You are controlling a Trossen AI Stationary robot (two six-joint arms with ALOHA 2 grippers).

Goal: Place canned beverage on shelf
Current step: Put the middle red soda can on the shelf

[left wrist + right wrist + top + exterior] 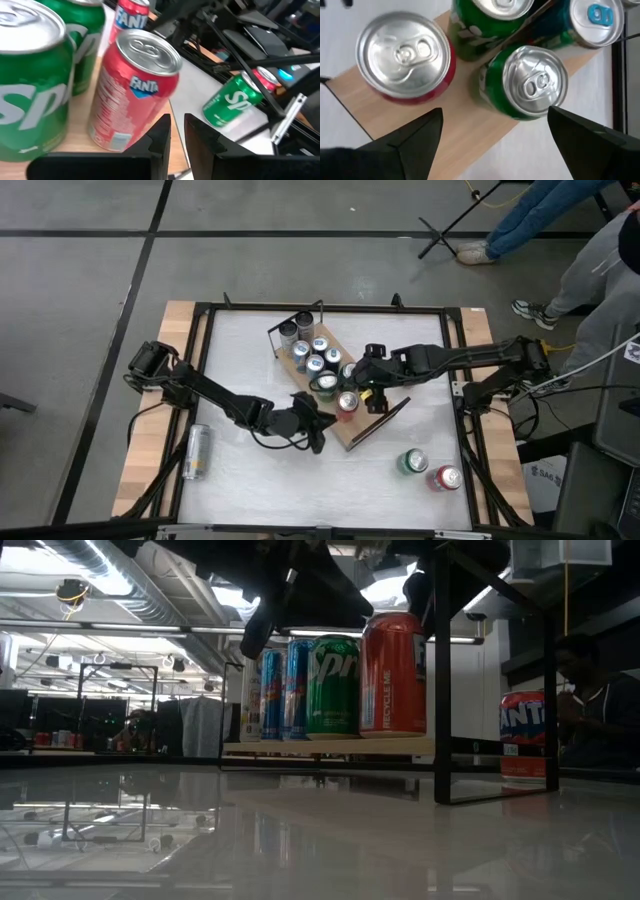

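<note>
The shelf [352, 430], a light-brown board with black rails, lies slantwise at the table's middle and holds several upright cans. A red Fanta can [347, 402] stands on its near end [131, 90], beside a green Sprite can [325, 386]. My left gripper [320, 425] is raised at the shelf's near-left side, in front of the red can, its fingers [160, 137] nearly together and empty. My right gripper [363, 380] hangs above the shelf's near end, wide open and pointing down. Its fingers [415, 137] are above the red can [402, 55] and a green can [532, 85] without touching either.
A silver can [197, 450] lies on its side at the table's near left. A green can [413, 462] and a red can [446, 477] stand at the near right. A black rail [385, 418] rises at the shelf's near end. People stand beyond the table's far-right corner.
</note>
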